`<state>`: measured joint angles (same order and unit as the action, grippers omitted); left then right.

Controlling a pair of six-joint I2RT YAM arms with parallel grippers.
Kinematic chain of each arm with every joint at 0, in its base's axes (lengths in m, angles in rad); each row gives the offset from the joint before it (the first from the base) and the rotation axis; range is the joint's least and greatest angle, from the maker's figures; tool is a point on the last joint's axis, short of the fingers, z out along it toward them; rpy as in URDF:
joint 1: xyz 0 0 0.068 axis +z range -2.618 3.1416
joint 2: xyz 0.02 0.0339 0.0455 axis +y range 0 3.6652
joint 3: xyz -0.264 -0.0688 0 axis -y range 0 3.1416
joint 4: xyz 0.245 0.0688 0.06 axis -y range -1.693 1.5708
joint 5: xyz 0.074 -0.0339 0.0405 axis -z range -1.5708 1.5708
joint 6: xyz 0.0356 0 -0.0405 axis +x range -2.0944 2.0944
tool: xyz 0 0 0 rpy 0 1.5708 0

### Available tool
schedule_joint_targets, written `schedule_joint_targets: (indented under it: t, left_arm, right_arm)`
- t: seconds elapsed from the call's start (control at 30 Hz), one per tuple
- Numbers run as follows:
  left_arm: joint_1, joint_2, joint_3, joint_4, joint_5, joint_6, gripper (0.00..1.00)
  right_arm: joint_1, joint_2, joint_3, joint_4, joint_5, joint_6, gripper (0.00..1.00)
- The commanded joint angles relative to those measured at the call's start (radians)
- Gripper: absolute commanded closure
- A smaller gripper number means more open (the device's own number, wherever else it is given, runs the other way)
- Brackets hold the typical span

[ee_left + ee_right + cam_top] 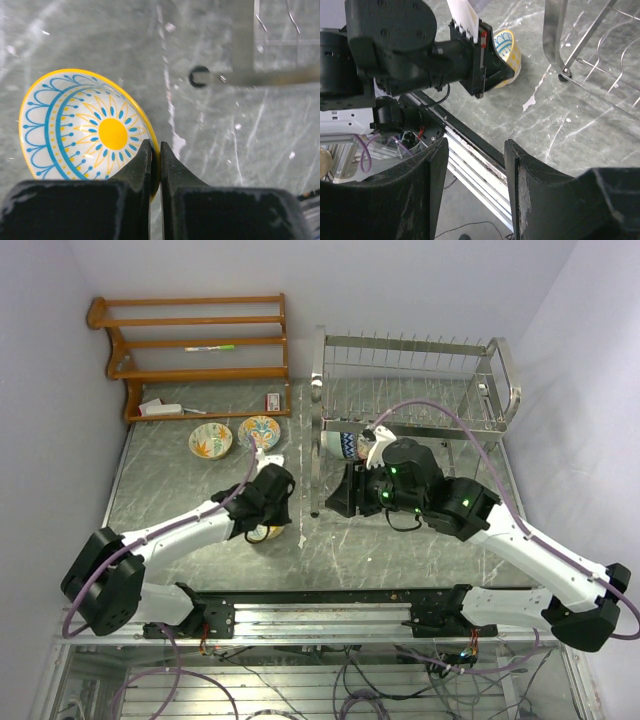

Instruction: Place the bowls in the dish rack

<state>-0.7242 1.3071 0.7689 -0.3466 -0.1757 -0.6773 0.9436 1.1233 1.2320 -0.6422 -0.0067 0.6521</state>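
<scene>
Yellow-rimmed ceramic bowl (85, 125), yellow sunburst inside: rim clamped in left tool (155, 150), tilted low over tabletop (250, 150). Right tool (476, 145) fingers apart, empty. Likely next: lift and carry ahead-right of the left tool to silver wire dish rack (400, 338).

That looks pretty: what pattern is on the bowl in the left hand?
The bowl is white with a yellow sun, blue dashes and arcs, yellow rim; left wrist view.
</scene>
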Motion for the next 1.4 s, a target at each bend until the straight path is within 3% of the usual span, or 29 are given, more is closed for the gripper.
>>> schedule_joint_targets:
  t: [0.0,0.3,0.6,0.7,0.83,0.93,1.17,1.37]
  left_arm:
    - [-0.134,0.055,-0.024,-0.016,-0.018,-0.095,0.86]
    - [-0.285,0.131,0.017,-0.021,-0.073,-0.113,0.69]
    - [-0.314,0.023,0.077,-0.071,-0.104,-0.082,0.31]
    - [-0.32,-0.027,0.109,-0.105,-0.116,-0.079,0.22]
    - [-0.321,-0.134,0.189,-0.294,-0.219,-0.093,0.13]
    - [-0.319,-0.232,0.267,-0.494,-0.371,-0.118,0.1]
    - [-0.314,-0.461,0.459,-0.944,-0.633,-0.336,0.08]
    - [-0.314,-0.553,0.661,-1.055,-0.75,-0.325,0.04]
  right_arm:
    - [-0.004,-0.038,-0.017,-0.046,0.038,0.023,0.52]
    - [-0.002,-0.088,-0.028,-0.101,0.071,0.062,0.52]
    - [0.0,-0.131,-0.018,-0.181,0.123,0.068,0.49]
    - [-0.002,-0.137,-0.023,-0.174,0.123,0.07,0.49]
    - [0.001,-0.131,-0.031,-0.174,0.118,0.063,0.48]
    - [0.008,-0.111,-0.035,-0.164,0.107,0.049,0.47]
    - [0.08,-0.036,-0.028,-0.113,0.136,0.055,0.45]
    - [0.251,0.212,0.042,-0.052,0.214,0.058,0.41]
